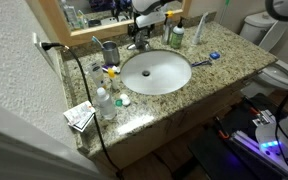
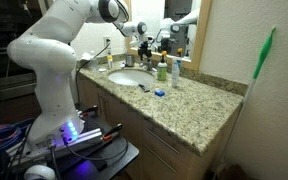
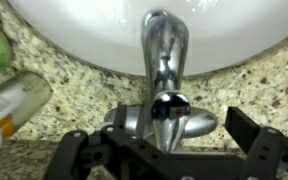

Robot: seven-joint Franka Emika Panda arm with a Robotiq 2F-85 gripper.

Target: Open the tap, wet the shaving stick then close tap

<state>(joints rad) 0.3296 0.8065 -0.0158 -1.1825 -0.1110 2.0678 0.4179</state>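
Exterior view: your hand (image 1: 142,30) hangs directly over the tap (image 1: 135,45), at the back of a speckled granite table (image 1: 229,55). The white oval sink (image 1: 156,72) sits just in front of the hand. The shaving stick (image 1: 206,60) lies on the table beside the sink rim, well apart from the hand. Bottle labels are too small to read.

Exterior view: the white arm (image 2: 54,60) bends over the table and the wrist points down.

Wrist view: your fingers (image 3: 74,150) are spread wide either side of the tap's lever, gripping nothing.

One tap (image 3: 165,55), one sink (image 1: 156,78)
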